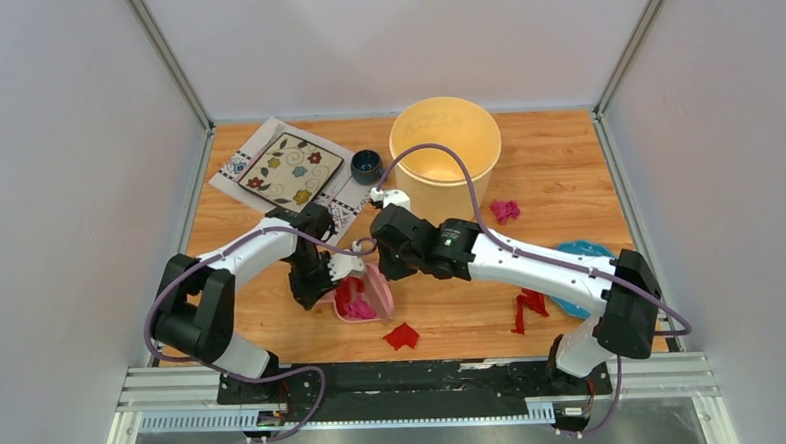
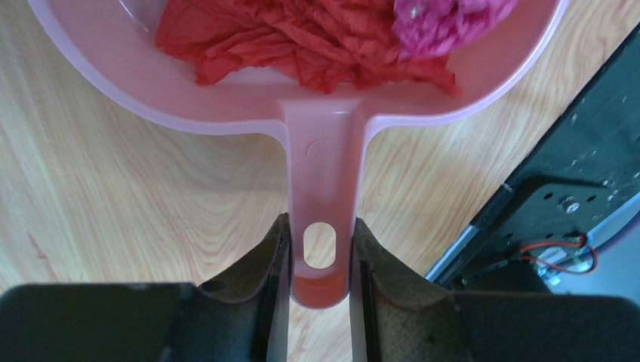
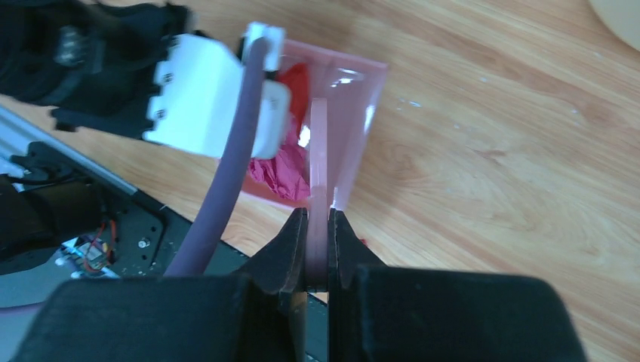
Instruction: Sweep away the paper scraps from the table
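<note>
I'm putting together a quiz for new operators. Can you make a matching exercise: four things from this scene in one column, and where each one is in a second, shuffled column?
Things:
1. pink dustpan
2. blue cup
3. floral plate
4. thin pink tool

Places:
A. on the white placemat
B. handle clamped by the left end effector
C. clamped by the right end effector
D. standing between the plate and the cream bucket

Pairs: 1-B, 2-D, 3-A, 4-C
</note>
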